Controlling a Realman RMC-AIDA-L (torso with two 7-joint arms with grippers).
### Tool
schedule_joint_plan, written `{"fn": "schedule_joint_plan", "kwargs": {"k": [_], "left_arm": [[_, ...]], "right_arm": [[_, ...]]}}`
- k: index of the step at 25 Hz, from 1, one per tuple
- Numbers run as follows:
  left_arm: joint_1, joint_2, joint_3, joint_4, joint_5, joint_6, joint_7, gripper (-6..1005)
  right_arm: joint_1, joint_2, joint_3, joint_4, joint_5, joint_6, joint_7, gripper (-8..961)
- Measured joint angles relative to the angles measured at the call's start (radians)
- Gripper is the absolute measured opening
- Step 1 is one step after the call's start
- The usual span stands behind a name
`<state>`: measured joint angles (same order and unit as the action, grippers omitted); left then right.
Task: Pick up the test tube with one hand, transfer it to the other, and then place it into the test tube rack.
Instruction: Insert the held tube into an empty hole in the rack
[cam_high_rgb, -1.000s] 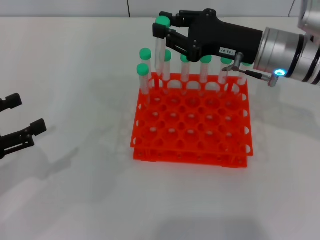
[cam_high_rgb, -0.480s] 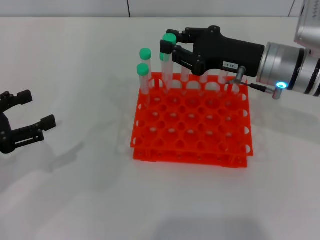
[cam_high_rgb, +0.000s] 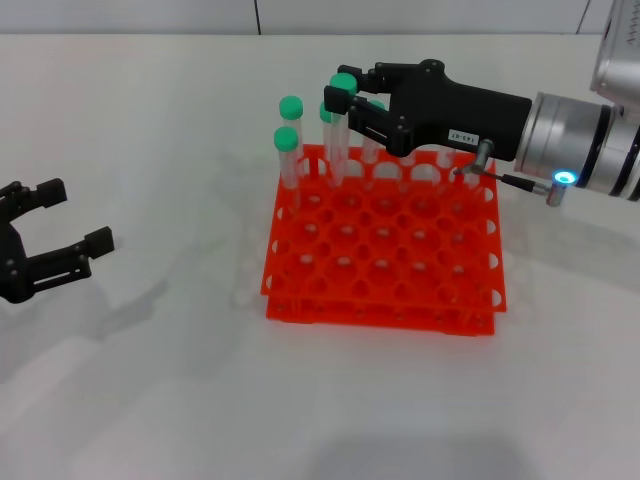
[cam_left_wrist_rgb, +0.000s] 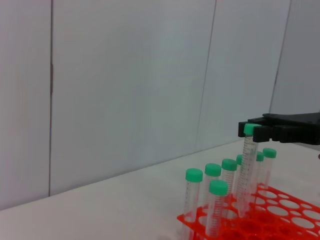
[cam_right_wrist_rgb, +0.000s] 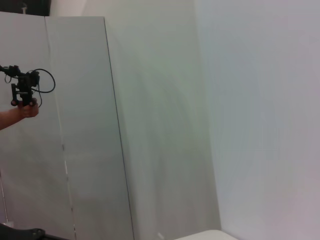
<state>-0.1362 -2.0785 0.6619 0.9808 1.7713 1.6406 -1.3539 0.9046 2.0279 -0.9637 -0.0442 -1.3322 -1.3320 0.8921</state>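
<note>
My right gripper (cam_high_rgb: 341, 92), black with a white label, is shut on the green cap end of the test tube (cam_high_rgb: 338, 150). It holds the tube upright over the back left part of the orange-red test tube rack (cam_high_rgb: 385, 270). The tube's lower end reaches the rack's top tier. The left wrist view also shows the held tube (cam_left_wrist_rgb: 247, 172), the right gripper (cam_left_wrist_rgb: 255, 131) and the rack (cam_left_wrist_rgb: 280, 220). My left gripper (cam_high_rgb: 72, 215) is open and empty, low over the table at the far left.
Two green-capped tubes (cam_high_rgb: 290, 125) stand at the rack's back left corner, and several more stand along its back row under the right gripper. The rack's front rows of holes hold nothing. White table (cam_high_rgb: 150, 380) lies all around.
My right gripper has moved right and down with the tube, bringing its lower end to the rack. My left gripper moved a little to the right, then stayed still.
</note>
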Motion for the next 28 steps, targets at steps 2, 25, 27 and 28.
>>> {"fn": "schedule_joint_plan", "kwargs": {"k": [2,25,27,28], "left_arm": [[-0.003,0.0,0.0,-0.004,0.0,0.0,0.001,888],[-0.007,0.0,0.004,-0.014,0.004,-0.013,0.013,888],[-0.009,0.0,0.006,-0.015,0.004,-0.015,0.013,888],[-0.01,0.0,0.006,-0.016,0.004,-0.015,0.013,888]], "right_arm": [[0.005,0.0,0.001,0.01,0.0,-0.001,-0.009,319],[0.061,0.0,0.007,0.098,0.039,0.025,-0.068,333],[0.065,0.0,0.007,0.106,0.039,0.025,-0.073,334],[0.066,0.0,0.007,0.108,0.039,0.025,-0.074,335]]}}
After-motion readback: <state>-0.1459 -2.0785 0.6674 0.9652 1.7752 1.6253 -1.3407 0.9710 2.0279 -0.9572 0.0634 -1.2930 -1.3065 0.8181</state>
